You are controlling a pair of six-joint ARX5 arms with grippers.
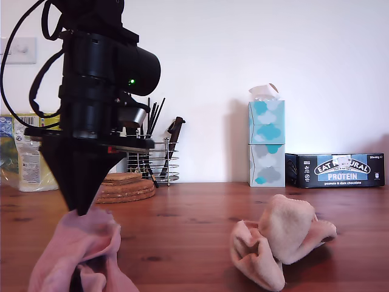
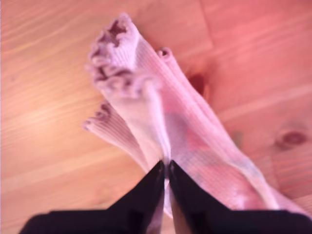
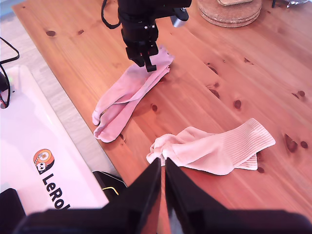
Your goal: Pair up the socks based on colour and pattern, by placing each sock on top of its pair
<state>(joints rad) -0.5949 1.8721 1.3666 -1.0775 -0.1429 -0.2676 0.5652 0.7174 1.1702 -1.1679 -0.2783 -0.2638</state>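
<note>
Two dusty-pink socks [image 1: 76, 252] with frilly cuffs lie one over the other at the exterior view's lower left. My first gripper [image 1: 79, 210] points straight down and is shut on the upper pink sock [image 2: 146, 97], pinching its fabric partway along [image 2: 165, 166]. The other pink sock's cuff [image 2: 100, 122] shows underneath. In the second wrist view the first gripper [image 3: 146, 62] sits at the cuff end of the pink socks [image 3: 124, 100]. Two cream-peach socks [image 1: 282, 240] lie bunched together at the exterior view's lower right [image 3: 217, 146]. My second gripper [image 3: 162, 165] hangs high above the table, shut and empty, out of the exterior view.
Along the back wall stand a stack of cork mats [image 1: 124, 187], a wire utensil rack [image 1: 155, 161], two stacked tissue boxes [image 1: 266, 143], a protein-bar box [image 1: 340, 170] and a food bag [image 1: 18, 152]. Beyond the wooden table's [image 3: 234, 73] edge lies a white board [image 3: 34, 126].
</note>
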